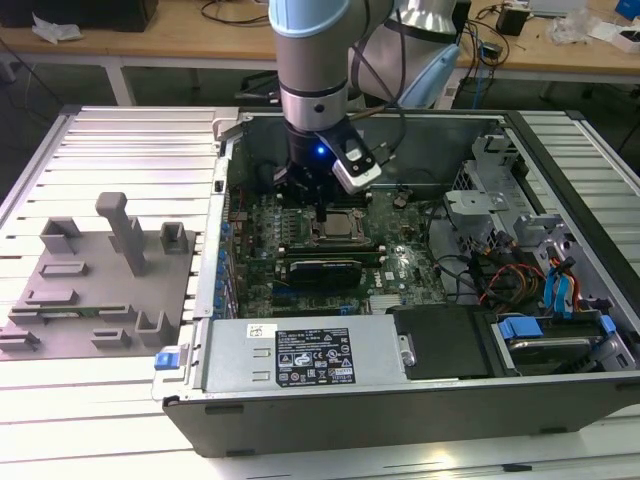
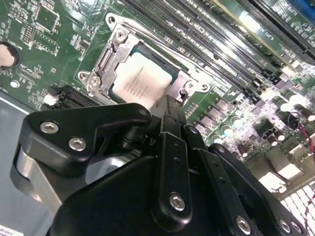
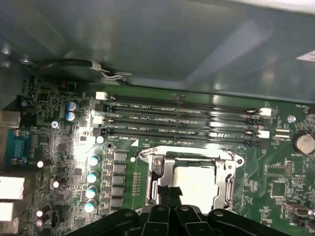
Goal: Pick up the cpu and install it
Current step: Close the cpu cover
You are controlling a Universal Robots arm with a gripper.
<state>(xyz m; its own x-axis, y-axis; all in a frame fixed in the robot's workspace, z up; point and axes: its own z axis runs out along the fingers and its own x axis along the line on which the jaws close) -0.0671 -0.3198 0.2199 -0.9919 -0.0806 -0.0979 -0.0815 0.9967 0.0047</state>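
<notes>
The cpu lies flat in the metal-framed socket on the green motherboard inside the open computer case. Its silvery-white top shows in both wrist views, with the socket frame around it. My gripper hangs straight down over the socket's edge. Its black fingertips are pressed together, shut with nothing between them, right at the rim of the cpu. Whether they touch the chip I cannot tell.
Memory slots run beside the socket. A grey plastic fixture tray lies on the slatted table at the exterior view's left. The case walls, power supply and drive cages with cables hem in the board.
</notes>
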